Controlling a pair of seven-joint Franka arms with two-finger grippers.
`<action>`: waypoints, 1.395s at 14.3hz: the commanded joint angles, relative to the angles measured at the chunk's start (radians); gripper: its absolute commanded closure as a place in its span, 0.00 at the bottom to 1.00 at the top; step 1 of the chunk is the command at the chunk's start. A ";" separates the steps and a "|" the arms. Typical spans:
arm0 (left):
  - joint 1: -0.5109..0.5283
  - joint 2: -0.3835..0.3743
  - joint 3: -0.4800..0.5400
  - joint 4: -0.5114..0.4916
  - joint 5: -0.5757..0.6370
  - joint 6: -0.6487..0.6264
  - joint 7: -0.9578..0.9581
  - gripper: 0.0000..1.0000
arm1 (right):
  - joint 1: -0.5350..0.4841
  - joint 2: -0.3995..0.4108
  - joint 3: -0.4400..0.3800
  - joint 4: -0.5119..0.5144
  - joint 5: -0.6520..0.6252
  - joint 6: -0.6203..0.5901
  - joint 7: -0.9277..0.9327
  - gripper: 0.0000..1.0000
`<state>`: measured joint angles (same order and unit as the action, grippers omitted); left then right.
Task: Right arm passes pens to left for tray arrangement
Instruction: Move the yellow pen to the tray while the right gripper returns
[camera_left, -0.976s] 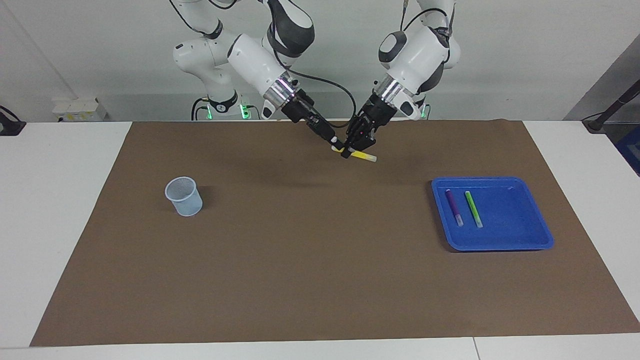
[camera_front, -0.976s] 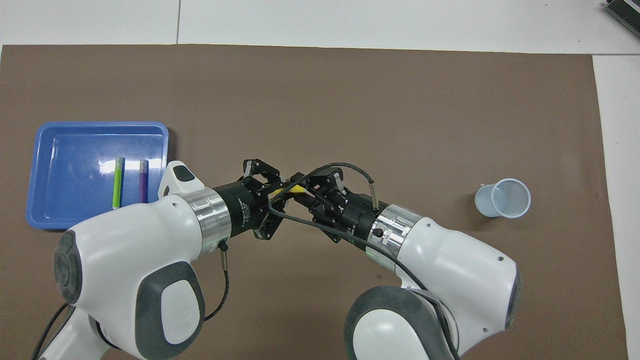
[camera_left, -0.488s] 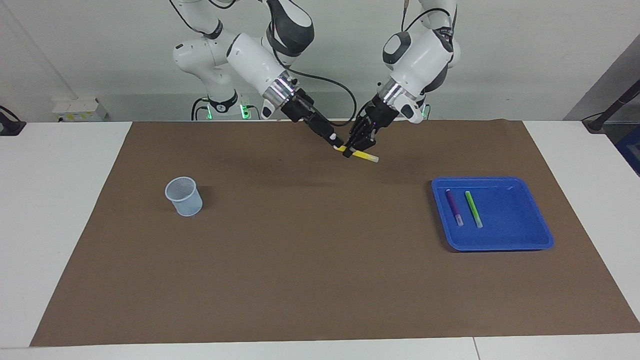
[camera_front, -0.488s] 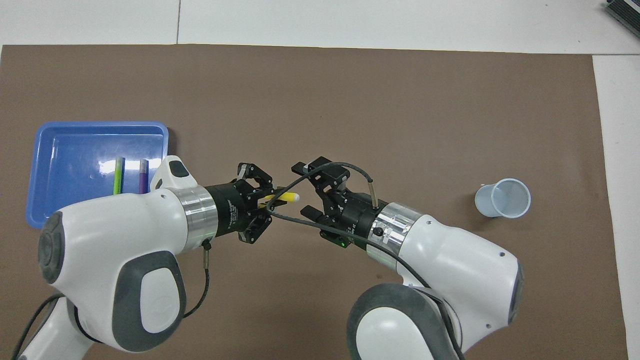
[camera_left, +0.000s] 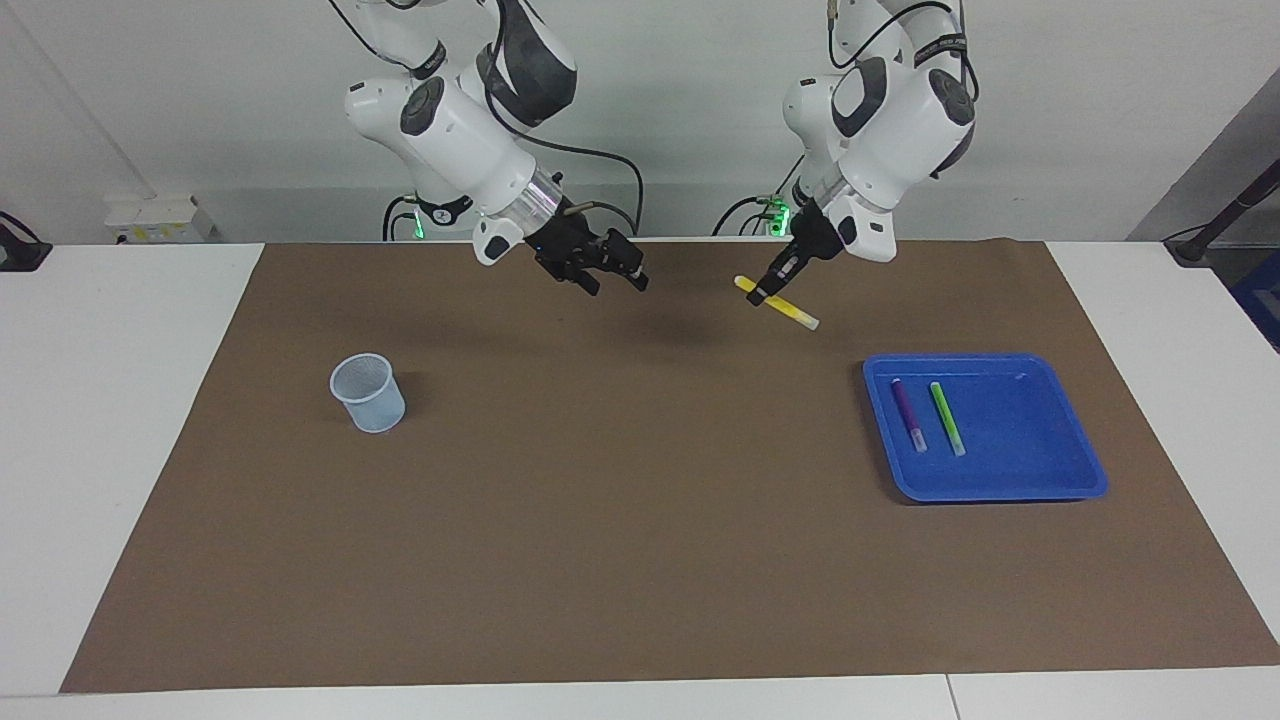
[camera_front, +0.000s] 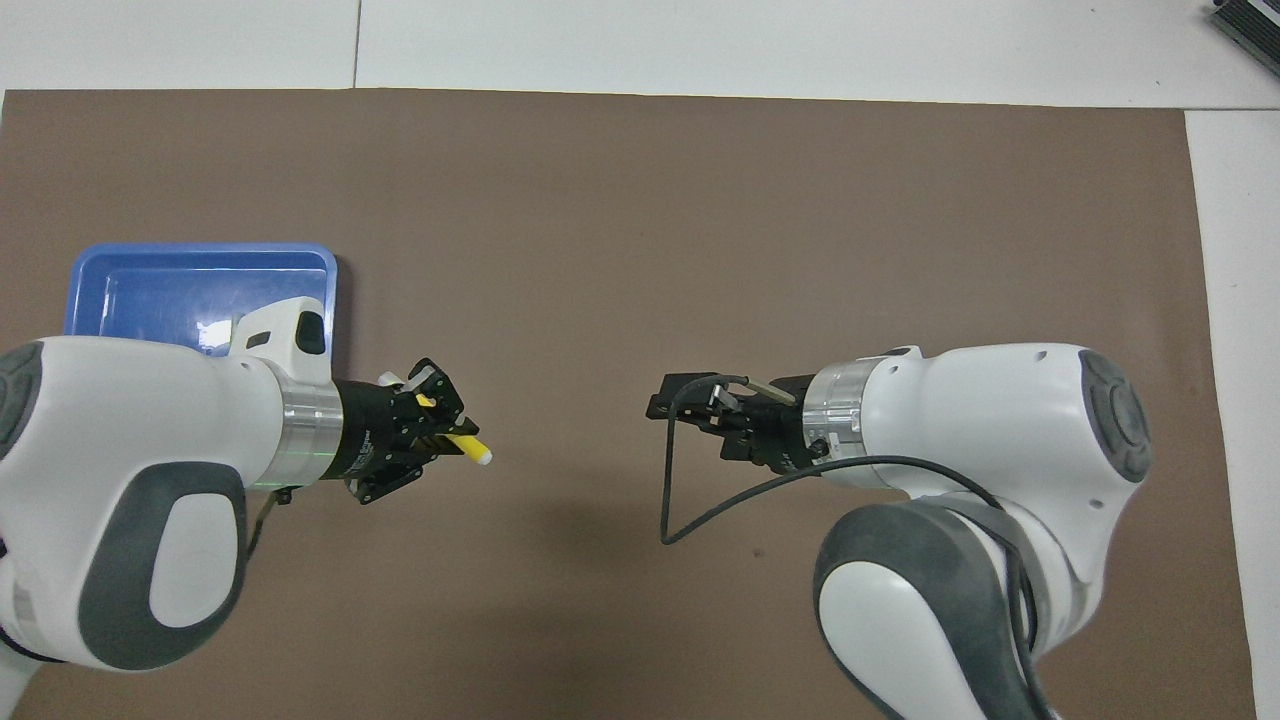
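Since the earlier frame, both arms have been drawn apart; the yellow pen (camera_left: 776, 302) has been carried off by the left gripper (camera_left: 764, 294) toward the left arm's end, and the right gripper (camera_left: 612, 281) has been pulled back with nothing in it.

Nearest the robots: left gripper noted raised over the brown mat (camera_left: 640, 560), fingers closed on the yellow pen about mid-length, pen tilted, whitish tip lower. Right gripper also raised over the mat, fingers spread wide, nothing held.

Farther out: blue tray (camera_left: 1040, 485) recorded on the surface at the left arm's end, with the purple pen (camera_left: 908, 413) and green pen (camera_left: 947, 417) laid side by side in it, apart. Translucent cup (camera_left: 369, 393) seen upright toward the right arm's end.
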<state>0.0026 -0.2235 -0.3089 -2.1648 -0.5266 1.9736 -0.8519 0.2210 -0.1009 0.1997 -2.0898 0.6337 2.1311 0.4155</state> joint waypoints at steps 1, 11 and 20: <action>0.124 -0.007 -0.006 0.055 0.103 -0.181 0.236 1.00 | -0.072 -0.028 0.007 0.016 -0.126 -0.138 -0.141 0.00; 0.394 -0.005 -0.006 0.086 0.448 -0.288 0.867 1.00 | -0.209 -0.065 -0.003 0.148 -0.476 -0.485 -0.318 0.00; 0.491 0.116 -0.006 0.088 0.551 -0.152 1.031 1.00 | -0.247 -0.057 0.000 0.215 -0.489 -0.487 -0.353 0.00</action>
<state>0.4720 -0.1667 -0.3037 -2.0908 -0.0100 1.7731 0.1568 -0.0064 -0.1668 0.1934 -1.9148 0.1666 1.6696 0.0860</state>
